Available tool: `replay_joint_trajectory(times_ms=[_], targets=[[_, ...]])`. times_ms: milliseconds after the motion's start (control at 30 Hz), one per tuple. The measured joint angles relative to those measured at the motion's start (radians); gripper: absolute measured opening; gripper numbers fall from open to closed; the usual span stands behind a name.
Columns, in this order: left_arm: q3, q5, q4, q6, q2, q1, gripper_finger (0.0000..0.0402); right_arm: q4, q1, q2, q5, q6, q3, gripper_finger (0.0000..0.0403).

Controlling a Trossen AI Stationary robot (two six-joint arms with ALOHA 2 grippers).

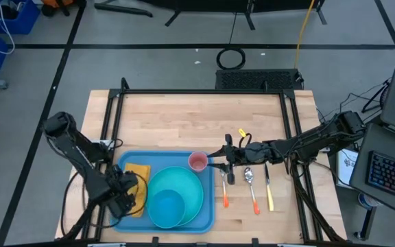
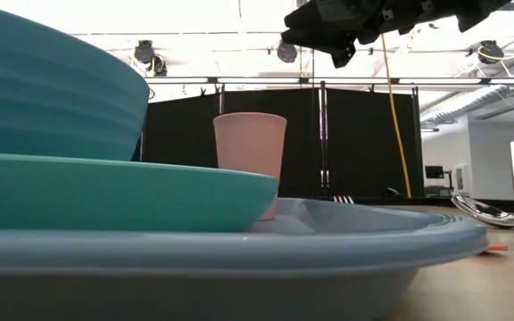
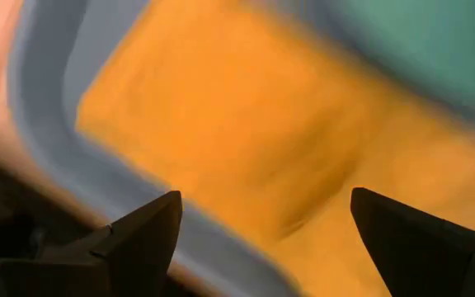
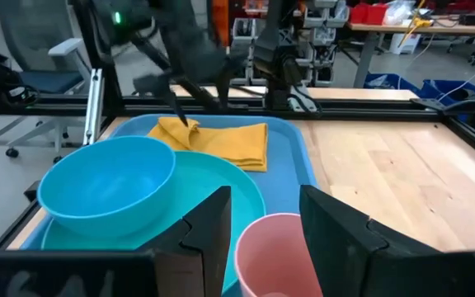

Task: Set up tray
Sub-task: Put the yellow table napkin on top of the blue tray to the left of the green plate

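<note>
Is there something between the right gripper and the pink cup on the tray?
Nothing visible. The right gripper hangs well above and to the right of the pink cup, fingers apart, at the tray's corner beside the plate.

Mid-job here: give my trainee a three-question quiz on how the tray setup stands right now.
1. True or false: the pink cup stands on the tray.
2. What lies under the left gripper? A) yellow napkin B) spoon C) blue bowl
3. How many utensils lie on the table to the tray's right?

Key: 1 true; 2 A; 3 three, near the right gripper, whose fingers are above and to the right of the cup.
</note>
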Motion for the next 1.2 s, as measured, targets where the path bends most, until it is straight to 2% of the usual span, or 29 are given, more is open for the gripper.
replay_joint_trajectory(times_ms=[200,367,467,600,700,833,967,1067,1200], targets=[[-0.046,0.056,-0.053,0.021,0.008,0.046,0.0352,0.031,-0.015,0.0,-0.002,0.001,-0.021,0.0134],[-0.046,0.057,-0.044,0.04,0.007,0.058,0.0351,0.032,-0.014,0.0,-0.003,0.001,-0.022,0.0134],[-0.046,0.056,0.02,0.062,0.006,0.061,0.0351,0.031,-0.014,0.0,-0.003,0.001,-0.022,0.0134],[-0.022,0.121,0.119,0.148,0.003,0.059,0.0351,0.031,-0.014,0.0,-0.003,0.001,-0.023,0.0134],[0.007,0.04,0.119,0.163,-0.011,0.053,0.0351,0.032,-0.014,0.0,-0.003,0.001,-0.023,0.0134],[0.027,0.008,0.12,0.193,-0.045,0.045,0.0351,0.032,-0.014,0.0,-0.003,0.001,-0.023,0.0134],[0.026,-0.033,0.023,0.117,-0.057,0.048,0.0351,0.031,-0.014,0.0,-0.003,0.001,-0.023,0.0134],[0.011,-0.116,-0.057,0.037,-0.058,0.048,0.0351,0.031,-0.014,0.0,-0.003,0.001,-0.023,0.0134],[-0.039,-0.096,-0.034,0.025,-0.055,0.079,0.0351,0.032,-0.014,0.0,-0.003,0.001,-0.023,0.0134]])
